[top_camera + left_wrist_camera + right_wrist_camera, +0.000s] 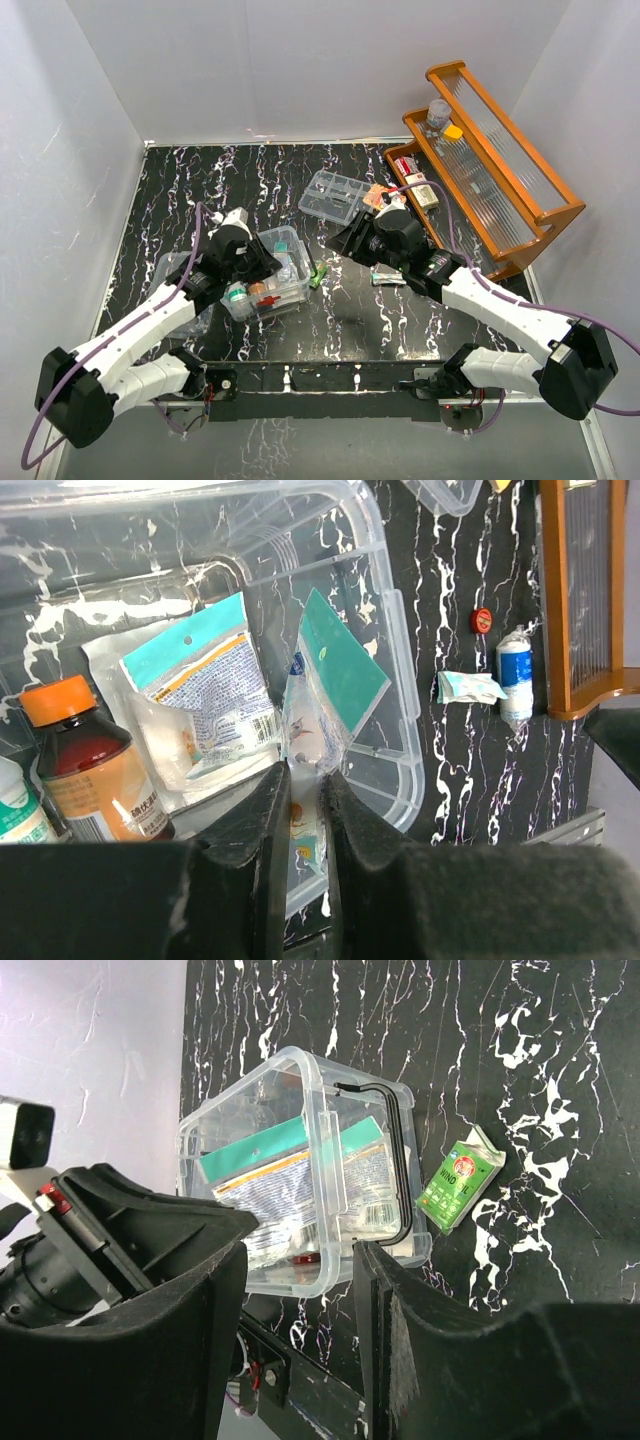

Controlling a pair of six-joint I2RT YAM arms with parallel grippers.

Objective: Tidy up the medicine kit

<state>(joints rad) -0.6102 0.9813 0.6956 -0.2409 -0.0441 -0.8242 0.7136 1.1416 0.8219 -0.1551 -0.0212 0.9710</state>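
Observation:
The medicine kit (285, 283) is a clear plastic box standing open at the table's near left. It also shows in the left wrist view (395, 630) and in the right wrist view (330, 1090), with a black handle (402, 1160). It holds a brown bottle with an orange cap (85, 755), a white bottle (15, 810) and a teal-topped packet (200, 690). My left gripper (266, 262) (305, 772) is shut on a second teal-topped clear packet (335, 680), held over the box's inside. My right gripper (342, 240) (300, 1255) is open and empty, to the right of the box.
A green carton (318, 275) (460, 1180) lies just right of the kit. A clear compartment case (335, 195) sits behind. The wooden rack (490, 160) (575, 600) stands at the right. A small bottle (516, 675), a sachet (468, 687) and a red cap (483, 619) lie near it.

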